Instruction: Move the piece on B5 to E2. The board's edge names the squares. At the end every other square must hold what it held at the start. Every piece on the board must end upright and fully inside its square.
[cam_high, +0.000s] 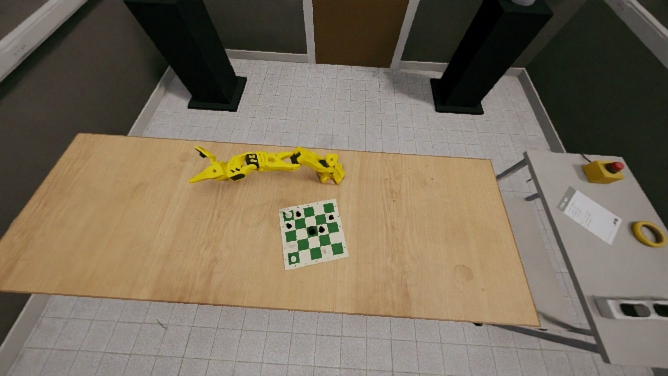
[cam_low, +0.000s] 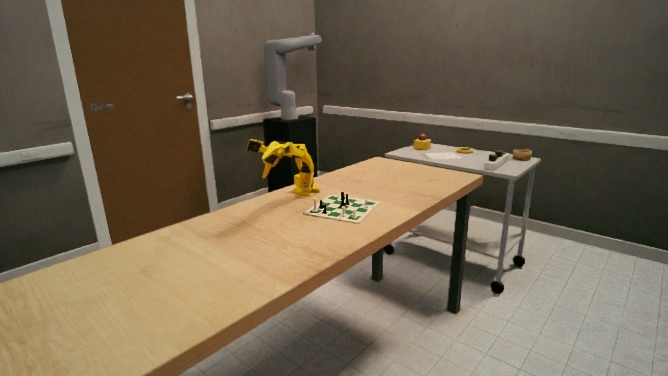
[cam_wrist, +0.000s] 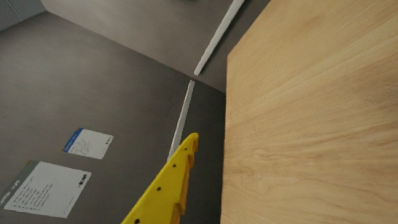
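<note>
The green-and-white chessboard (cam_high: 320, 262) (cam_low: 333, 217) lies on the wooden table (cam_high: 125, 225) (cam_low: 200, 280) (cam_wrist: 310, 125), in front of the arm's base (cam_high: 332, 172). Several black pieces stand on it, among them a tall one (cam_high: 312, 231) near the middle, one (cam_high: 298, 213) at the far left and one (cam_high: 330, 218) at the far right. A white piece (cam_high: 293, 258) stands in the near left corner. The square labels are too small to read. My gripper (cam_high: 195, 165) (cam_low: 256, 160) is open and empty, stretched out to the left, far from the board. In the wrist view only one yellow jaw (cam_wrist: 170, 190) shows, past the table's edge.
A grey side cart (cam_high: 590, 260) (cam_low: 465, 162) at the right carries a red-button box (cam_high: 604, 171), a paper sheet, a yellow ring (cam_high: 649, 233) and a power strip. Two black pedestals (cam_high: 212, 75) (cam_high: 467, 75) stand behind the table.
</note>
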